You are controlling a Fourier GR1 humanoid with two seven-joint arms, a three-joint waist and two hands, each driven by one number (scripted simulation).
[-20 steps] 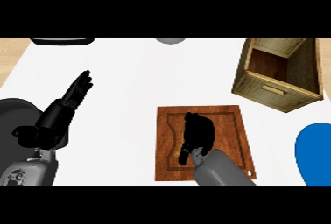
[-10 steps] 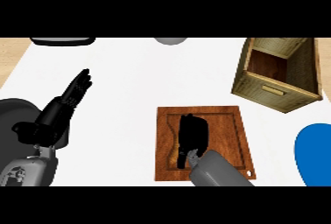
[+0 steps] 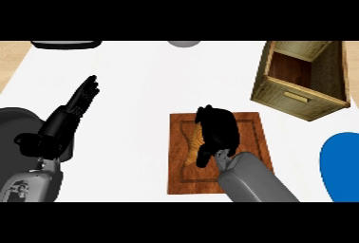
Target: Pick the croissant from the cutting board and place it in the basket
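Note:
A wooden cutting board (image 3: 254, 127) lies on the white counter at lower middle. My right hand (image 3: 219, 132) is down on it, fingers curled over the croissant (image 3: 188, 142). Only a golden-brown strip of the croissant shows at the hand's left side, and it still rests on the board. The thumb points back toward the forearm. The basket (image 3: 301, 97), a tall woven wooden box with an open top, stands at the upper right, beyond the board. My left hand (image 3: 79, 102) rests open at the left, fingers up, away from everything.
A blue plate (image 3: 342, 163) is cut off by the right edge, beside the board. A dark round item (image 3: 64, 45) and a grey one (image 3: 184, 43) sit at the counter's far edge. White counter lies between the board and the basket.
My right hand has slid a little farther up the board and its fingers have curled in over the croissant. The left hand has not moved.

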